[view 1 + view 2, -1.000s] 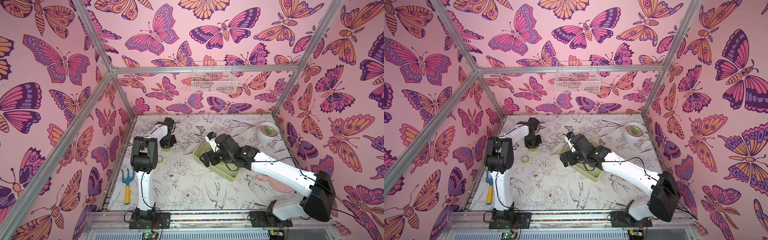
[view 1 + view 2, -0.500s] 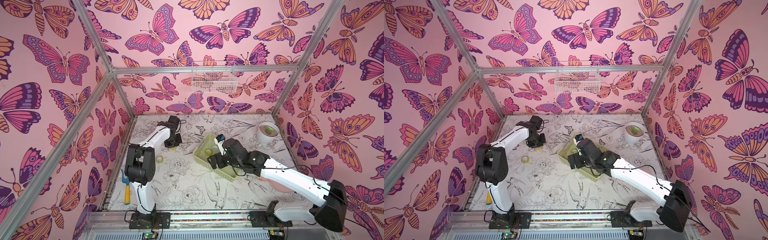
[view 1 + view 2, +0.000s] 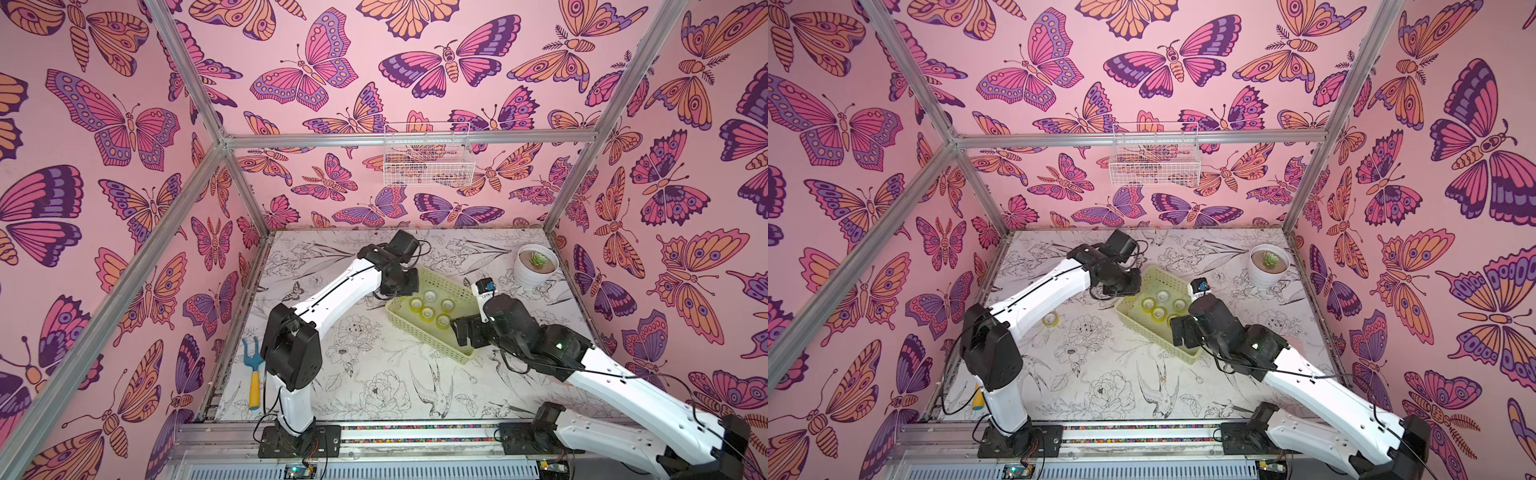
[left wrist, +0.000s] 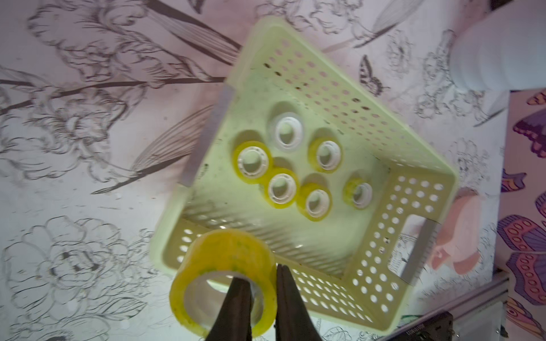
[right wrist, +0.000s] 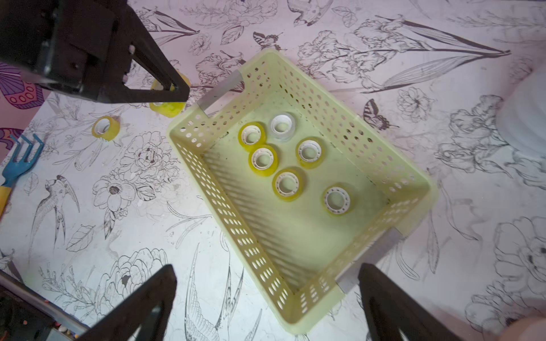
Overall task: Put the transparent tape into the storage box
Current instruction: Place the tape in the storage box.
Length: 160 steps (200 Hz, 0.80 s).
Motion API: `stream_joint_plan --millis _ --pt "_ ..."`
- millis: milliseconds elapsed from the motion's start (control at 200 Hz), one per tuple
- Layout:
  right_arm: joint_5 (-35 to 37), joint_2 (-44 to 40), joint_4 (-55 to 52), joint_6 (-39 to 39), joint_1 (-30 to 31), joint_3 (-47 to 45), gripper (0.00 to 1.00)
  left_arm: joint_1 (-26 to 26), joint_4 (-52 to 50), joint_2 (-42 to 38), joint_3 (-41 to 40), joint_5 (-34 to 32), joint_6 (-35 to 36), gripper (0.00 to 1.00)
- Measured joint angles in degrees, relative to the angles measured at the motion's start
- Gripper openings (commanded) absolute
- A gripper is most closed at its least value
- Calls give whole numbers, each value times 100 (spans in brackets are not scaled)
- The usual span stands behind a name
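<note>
The storage box (image 3: 415,336) (image 3: 1150,338) is a pale yellow-green perforated basket lying at an angle mid-table, with several tape rolls (image 5: 263,156) flat on its floor. My left gripper (image 4: 260,277) (image 3: 401,291) is shut on a yellow transparent tape roll (image 4: 221,259), one finger inside its core and the other outside. It hangs over the box's far left corner. My right gripper (image 5: 267,276) (image 3: 461,332) stands open above the box's near right end, holding nothing. Another roll of tape (image 3: 1050,319) (image 5: 105,127) lies on the table left of the box.
A white pot with a succulent (image 3: 536,266) stands at the back right. A blue and yellow garden fork (image 3: 253,374) lies by the left wall. A white wire basket (image 3: 428,160) hangs on the back wall. Something pink (image 4: 458,236) lies right of the box.
My left arm swung right from the back left of the table to the box's corner, carrying the tape. My right arm drew back from the box's left side to its near right end.
</note>
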Motion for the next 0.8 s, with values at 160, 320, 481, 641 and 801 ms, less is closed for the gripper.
stream_joint_plan --millis 160,320,481,641,801 --pt "236 -562 -415 168 0 -120 99 -597 -2 601 455 208 -144 10" --pt "365 -992 -811 345 0 -173 99 -1045 -7 1272 785 398 -238 10" --pt "431 -1510 -1259 573 0 -262 99 -1381 -46 1779 1108 627 -278 10" --pt "448 -1980 -1624 765 0 -374 99 -1589 -44 2052 1244 778 -302 10" --pt "365 -1991 -1716 855 0 -411 99 -1626 -46 2302 1285 855 -323 11"
